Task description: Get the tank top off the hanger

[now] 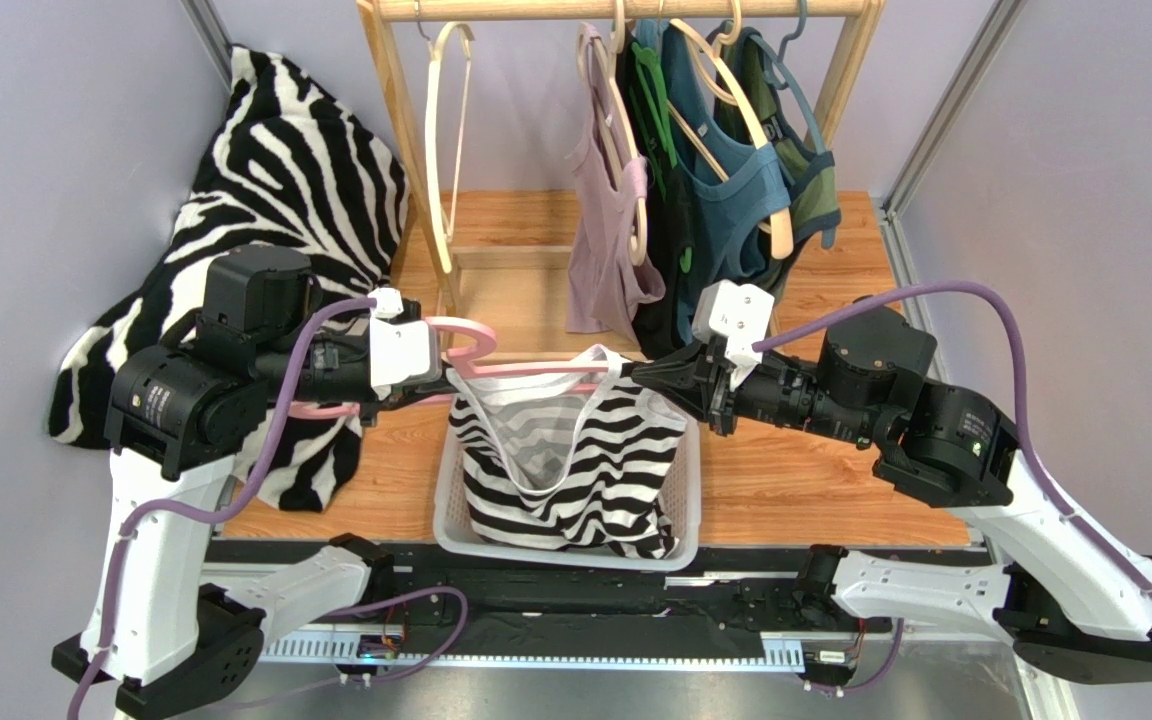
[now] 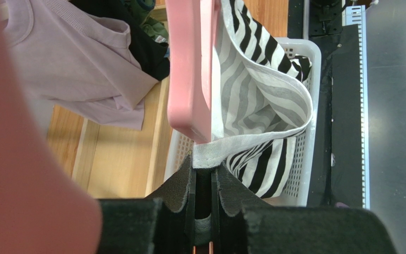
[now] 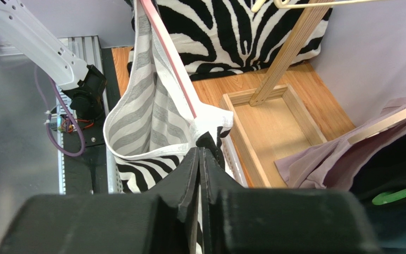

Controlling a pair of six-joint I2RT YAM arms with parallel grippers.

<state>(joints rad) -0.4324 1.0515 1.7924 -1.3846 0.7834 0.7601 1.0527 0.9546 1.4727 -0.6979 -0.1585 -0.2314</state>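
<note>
A black-and-white striped tank top (image 1: 575, 450) hangs from a pink hanger (image 1: 515, 368) over a white basket (image 1: 455, 525). My left gripper (image 1: 444, 375) is near the hanger's middle. In the left wrist view the jaws (image 2: 204, 161) are nearly together on the top's white hem (image 2: 226, 148), right under the hanger. My right gripper (image 1: 654, 371) is at the hanger's right end. In the right wrist view it (image 3: 199, 151) is shut where the bunched strap (image 3: 210, 123) meets the hanger (image 3: 170, 58). The top's body (image 3: 147, 116) sags into the basket.
Behind stands a wooden clothes rack (image 1: 402, 135) with an empty hanger (image 1: 447, 135), a mauve top (image 1: 597, 225) and teal and dark tops (image 1: 725, 180). A zebra-print cloth (image 1: 297, 165) is piled at the back left. The rack's wooden base frame (image 3: 274, 132) lies beside the basket.
</note>
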